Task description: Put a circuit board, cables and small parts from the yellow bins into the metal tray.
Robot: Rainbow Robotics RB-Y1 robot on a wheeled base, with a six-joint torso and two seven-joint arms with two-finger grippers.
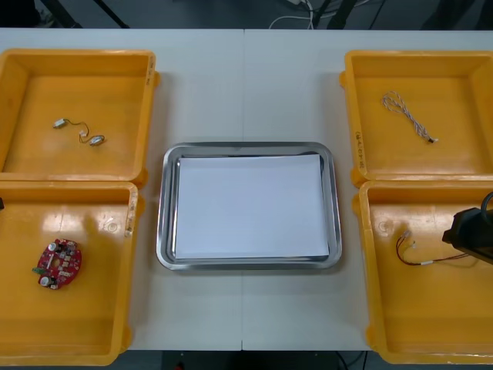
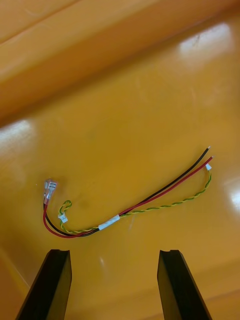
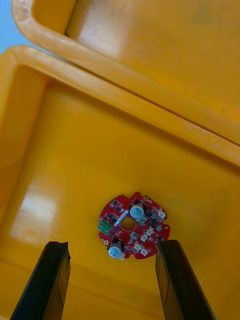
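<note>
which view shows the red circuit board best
The left wrist view: the circuit board lies close, its parts plain, just ahead of the open left gripper. The front view shows it small in the near left bin. The right wrist view faces a cable.

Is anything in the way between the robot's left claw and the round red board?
Nothing visible. The left gripper hangs open over the round red circuit board. The board lies alone on the bare floor of its yellow plastic bin, with open space between the black fingers and the board.
</note>
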